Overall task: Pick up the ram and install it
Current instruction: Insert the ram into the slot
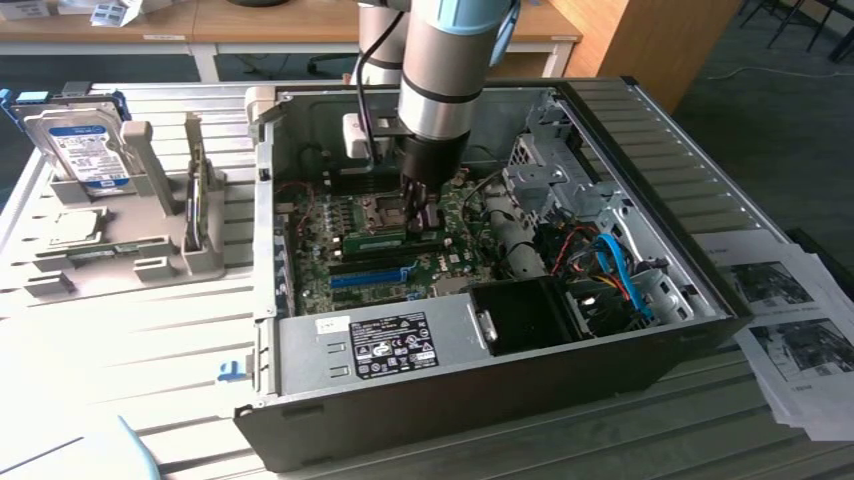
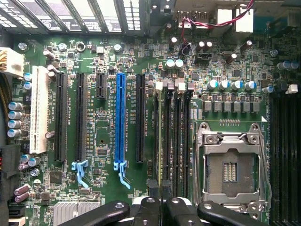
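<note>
The ram (image 1: 392, 240) is a thin green stick lying along the motherboard's memory slots, just beyond the long blue slot (image 1: 371, 277). My gripper (image 1: 422, 222) reaches down into the open case and meets the stick at the end nearer the exterior view's right. In the wrist view the ram (image 2: 159, 141) appears edge-on as a narrow line beside the black memory slots (image 2: 176, 141). The gripper (image 2: 160, 190) straddles it, and its dark fingertips (image 2: 153, 189) press close on both sides, so it is shut on the stick.
The computer case (image 1: 694, 300) has tall metal walls. Inside are an open CPU socket (image 2: 230, 165), a fan duct (image 1: 534, 315) and blue cables (image 1: 621, 265). At the exterior view's left a grey rack (image 1: 160, 265) holds a hard drive (image 1: 80, 150). Papers (image 1: 801, 330) lie at the right.
</note>
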